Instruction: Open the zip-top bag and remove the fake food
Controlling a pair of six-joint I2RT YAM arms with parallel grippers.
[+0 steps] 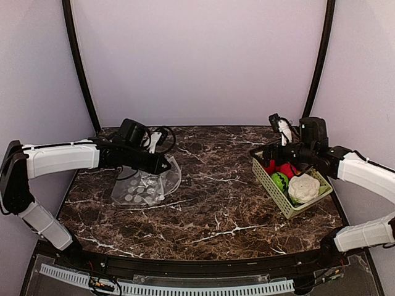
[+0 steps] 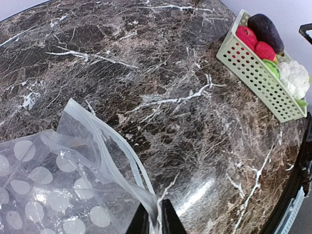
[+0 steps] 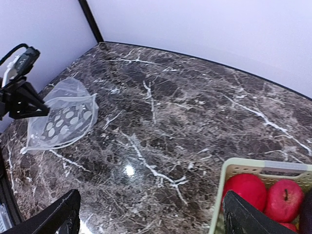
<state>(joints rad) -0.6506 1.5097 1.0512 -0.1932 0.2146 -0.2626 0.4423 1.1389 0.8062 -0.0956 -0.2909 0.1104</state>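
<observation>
Marble table [image 2: 146, 73]: wrist view alone shows left tool [image 2: 156, 218] pinching zip-top bag [image 2: 53, 180].

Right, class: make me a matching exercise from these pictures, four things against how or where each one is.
1 zip-top bag
2 cauliflower
3 left gripper
4 right gripper

A open wide, near the basket
B clear with pale dots
C pinching a plastic edge
D lying in the basket

Pairs: 1-B, 2-D, 3-C, 4-A
</observation>
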